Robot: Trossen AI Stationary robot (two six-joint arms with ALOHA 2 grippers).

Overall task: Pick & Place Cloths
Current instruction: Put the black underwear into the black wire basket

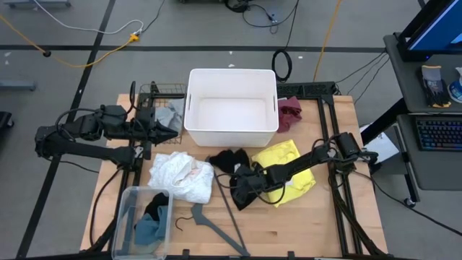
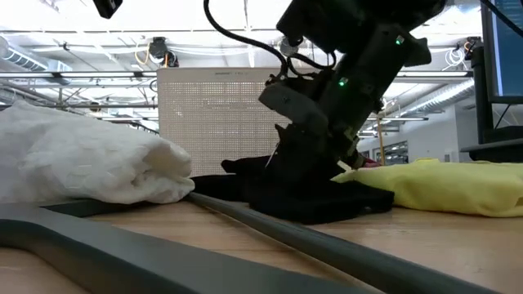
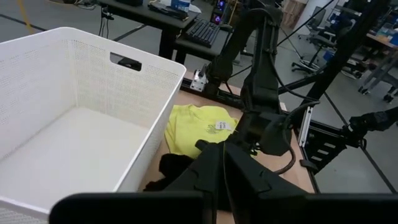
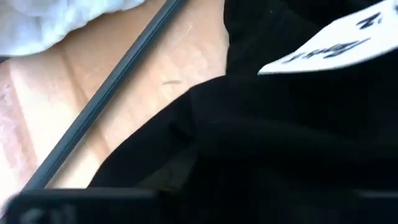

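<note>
Right gripper (image 1: 242, 189) sits low centre of the high view, pressed onto the black cloth (image 1: 229, 160); whether its fingers have clamped cannot be told. Bin (image 1: 231, 141) lies just above it in frame, nearer the left gripper. Left gripper (image 1: 167, 128), fingers together, waits at the bin's left.

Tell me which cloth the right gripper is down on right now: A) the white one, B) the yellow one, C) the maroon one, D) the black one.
D: the right gripper is pressed down into the black cloth in the middle of the table, and its wrist view is filled with black fabric, with the white cloth in the top-left corner.
</note>
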